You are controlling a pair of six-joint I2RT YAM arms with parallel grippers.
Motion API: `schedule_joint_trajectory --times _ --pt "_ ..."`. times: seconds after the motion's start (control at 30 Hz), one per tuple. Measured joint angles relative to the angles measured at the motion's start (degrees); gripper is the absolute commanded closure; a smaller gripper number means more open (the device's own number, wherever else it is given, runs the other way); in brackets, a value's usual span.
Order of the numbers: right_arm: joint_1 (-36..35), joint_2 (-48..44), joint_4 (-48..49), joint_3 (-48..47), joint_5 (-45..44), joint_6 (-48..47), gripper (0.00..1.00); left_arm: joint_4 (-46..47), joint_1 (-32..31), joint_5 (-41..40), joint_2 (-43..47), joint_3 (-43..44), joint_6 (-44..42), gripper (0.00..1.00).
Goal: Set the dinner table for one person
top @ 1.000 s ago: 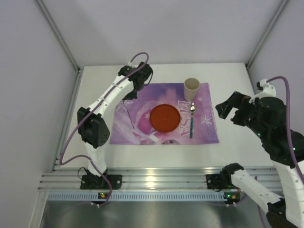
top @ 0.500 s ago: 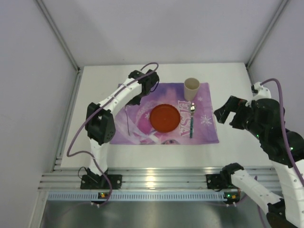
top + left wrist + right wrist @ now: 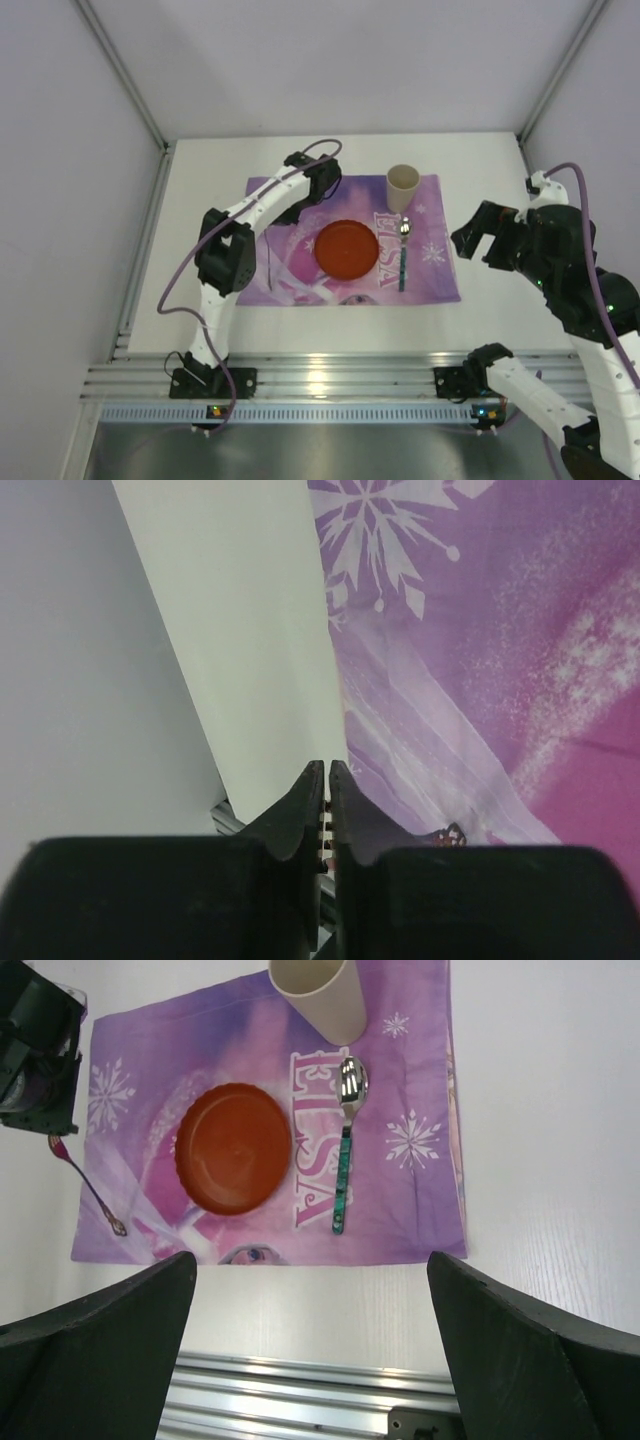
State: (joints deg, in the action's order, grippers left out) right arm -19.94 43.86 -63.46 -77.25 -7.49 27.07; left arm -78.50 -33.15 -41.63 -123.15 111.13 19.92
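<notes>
- White-walled booth. Plain white desk [image 3: 200,190] across its floor, silver rail [image 3: 320,385] on the near edge, both arm bases bolted there.
- Beyond the rail, flat on the desk: purple snowflake placemat [image 3: 435,275].
- At mat centre: red plate [image 3: 347,247]. To its right and apart from it: teal-handled spoon [image 3: 403,255], bowl pointing far. To its left: thin pink-handled utensil [image 3: 88,1185] along the mat's left border, type too small to tell. Judged the usual layout for one person, cutlery flanking the plate.
- Right tool [image 3: 310,1260]: spread wide, empty, held high off the mat's right side. Judged kept clear of the setting.
- Left tool [image 3: 327,773]: tips slightly apart and opening, nothing visible between them, over the mat's far left part where cloth meets bare desk, just beside the thin utensil's far end.
- Far right corner of the mat: cream cup [image 3: 403,186], upright, just beyond the spoon's bowl, within reach of a right hand.
- Left wrist view alone: tip gap and mat border up close. Right wrist view alone: thin utensil's outline, faint from overhead. Overhead alone: both arms, rail and booth walls.
- Judgement: setting near complete.
</notes>
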Motion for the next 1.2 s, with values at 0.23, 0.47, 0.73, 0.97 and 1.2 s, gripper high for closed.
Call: schedule_joint_trajectory --times 0.23,0.47,0.73,0.97,1.2 --pt "0.0 0.5 0.6 0.1 0.0 0.0 0.0 0.8 0.0 -4.4 -3.1 4.1 3.5 0.02" --pt "0.0 0.9 1.9 3.2 0.4 0.2 0.0 1.1 0.0 -3.1 -1.0 8.7 7.3 0.02" --pt "0.0 3.1 6.6 2.1 4.0 -2.1 0.0 7.1 -0.5 6.8 17.5 -2.4 9.1 0.02" --pt "0.0 3.5 9.7 5.7 7.0 -3.3 0.0 20.2 -1.5 16.2 54.0 -35.5 11.7 0.02" --pt "0.0 -8.3 9.8 21.3 6.1 -2.3 0.0 20.1 -1.5 14.2 72.0 -45.8 15.9 0.02"
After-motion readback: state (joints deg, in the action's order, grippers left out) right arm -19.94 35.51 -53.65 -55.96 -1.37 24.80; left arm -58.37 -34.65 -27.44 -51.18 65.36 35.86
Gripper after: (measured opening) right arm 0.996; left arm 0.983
